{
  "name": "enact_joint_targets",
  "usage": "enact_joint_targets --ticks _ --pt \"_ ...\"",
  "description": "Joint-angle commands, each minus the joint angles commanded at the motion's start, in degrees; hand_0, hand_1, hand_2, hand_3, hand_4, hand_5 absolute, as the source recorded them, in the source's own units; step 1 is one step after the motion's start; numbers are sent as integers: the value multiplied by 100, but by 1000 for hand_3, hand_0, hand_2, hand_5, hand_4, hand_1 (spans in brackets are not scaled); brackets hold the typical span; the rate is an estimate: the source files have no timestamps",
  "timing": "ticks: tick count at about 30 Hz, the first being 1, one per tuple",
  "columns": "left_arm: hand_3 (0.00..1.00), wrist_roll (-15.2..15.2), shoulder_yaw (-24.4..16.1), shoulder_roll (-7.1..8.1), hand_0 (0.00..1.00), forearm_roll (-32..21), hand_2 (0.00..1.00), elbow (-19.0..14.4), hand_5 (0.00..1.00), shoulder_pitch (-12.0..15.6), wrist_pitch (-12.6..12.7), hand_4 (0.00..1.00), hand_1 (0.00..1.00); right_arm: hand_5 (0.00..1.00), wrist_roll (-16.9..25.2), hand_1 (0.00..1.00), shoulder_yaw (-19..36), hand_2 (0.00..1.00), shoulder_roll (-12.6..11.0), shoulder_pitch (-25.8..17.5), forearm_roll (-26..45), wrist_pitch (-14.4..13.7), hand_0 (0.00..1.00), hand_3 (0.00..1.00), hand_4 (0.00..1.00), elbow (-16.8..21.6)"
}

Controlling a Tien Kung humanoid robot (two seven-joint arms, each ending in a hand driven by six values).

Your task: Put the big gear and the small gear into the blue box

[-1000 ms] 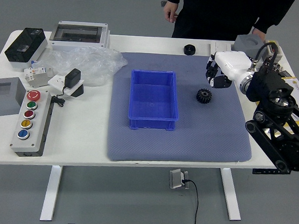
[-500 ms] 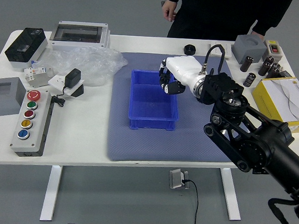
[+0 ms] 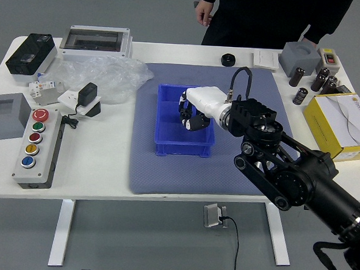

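One blue box (image 3: 178,149) lies beneath the right hand (image 3: 206,104), whose grip I cannot tell.

1. Over on the surface's (image 3: 98,167) left, a button panel (image 3: 46,154) shows five buttons!
2. Crumpled clear plastic (image 3: 122,75) sprawls behind!
3. And far right, dark cylinders (image 3: 300,96) stand near a yellow box (image 3: 322,116)!

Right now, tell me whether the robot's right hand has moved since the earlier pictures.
Yes: the right hand has gone leftward, from right of the blue box to over it.
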Motion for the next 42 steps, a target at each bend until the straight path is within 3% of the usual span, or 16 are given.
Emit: enact_joint_targets --ticks 8,9,18,23,31,33,37,38,42 --pt "807 -1 -31 -11 821 -1 826 0 119 -3 3 533 829 352 15 534 94 674 -54 8 130 55 584 824 772 -2" --pt "807 -1 -38 -12 821 -3 826 0 119 -1 5 533 829 362 15 555 99 726 -53 11 133 56 595 850 784 -6" --pt "806 15 -105 -21 821 37 826 0 119 21 4 533 828 359 3 561 145 731 -99 49 122 32 597 856 789 11" --pt "806 5 -120 -10 821 15 826 0 120 -17 10 534 828 359 -5 558 359 716 -417 66 125 -9 593 839 793 150" --pt "807 7 -176 4 821 15 826 0 120 -27 16 534 829 351 -11 554 785 708 -1143 31 308 136 590 822 783 151" --pt "807 6 -183 4 821 15 826 0 120 -35 17 534 829 352 -22 613 837 733 -1261 27 356 237 630 809 783 74" --pt "807 4 -191 4 821 15 826 0 120 -47 17 534 829 352 -38 613 883 733 -1387 33 446 493 630 809 783 -177" --pt "808 5 -193 5 821 18 826 0 120 -50 17 535 829 336 -36 692 884 812 -1395 40 464 556 702 836 774 -269" --pt "808 6 -194 8 821 21 826 0 120 -57 17 535 829 336 -11 692 849 812 -1373 103 534 755 702 836 774 -683"
